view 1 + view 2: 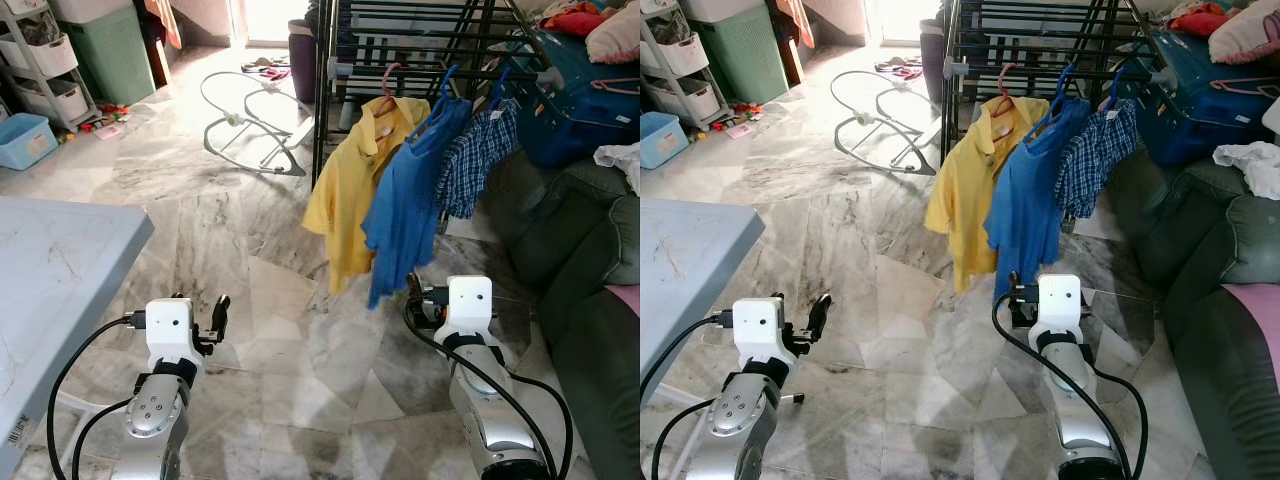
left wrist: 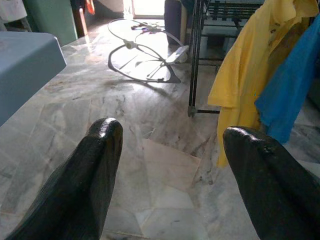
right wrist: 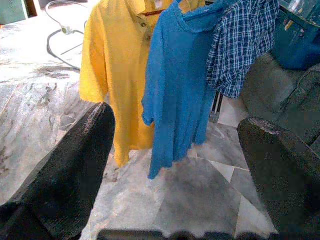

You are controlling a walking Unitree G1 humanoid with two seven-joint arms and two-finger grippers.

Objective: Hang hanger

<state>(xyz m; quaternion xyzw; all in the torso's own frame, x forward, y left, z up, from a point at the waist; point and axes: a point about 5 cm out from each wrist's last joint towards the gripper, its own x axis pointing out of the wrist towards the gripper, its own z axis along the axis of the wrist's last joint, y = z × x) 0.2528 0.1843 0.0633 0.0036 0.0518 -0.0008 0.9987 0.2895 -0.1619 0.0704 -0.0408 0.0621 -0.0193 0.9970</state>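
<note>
A black drying rack (image 1: pixel 335 75) stands ahead on the marble floor. Three shirts hang from its rail: a yellow shirt (image 1: pixel 350 190) on a pink hanger (image 1: pixel 385 85), a blue shirt (image 1: pixel 405 215) on a blue hanger (image 1: pixel 447 85), and a plaid shirt (image 1: pixel 478 160). My left gripper (image 1: pixel 200 310) is low at the left, open and empty, with its fingers (image 2: pixel 100 175) pointing forward. My right gripper (image 1: pixel 420 292) is open and empty too, just short of the blue shirt's (image 3: pixel 175 90) hem.
A grey-blue table (image 1: pixel 60 270) juts in at my left. A dark green sofa (image 1: pixel 590 260) lines the right, with a blue suitcase (image 1: pixel 575 90) and white cloth (image 1: pixel 620 160) behind it. A wire bouncer frame (image 1: pixel 250 120) lies on the floor; storage drawers (image 1: pixel 45 60) and a blue bin (image 1: pixel 25 140) stand far left.
</note>
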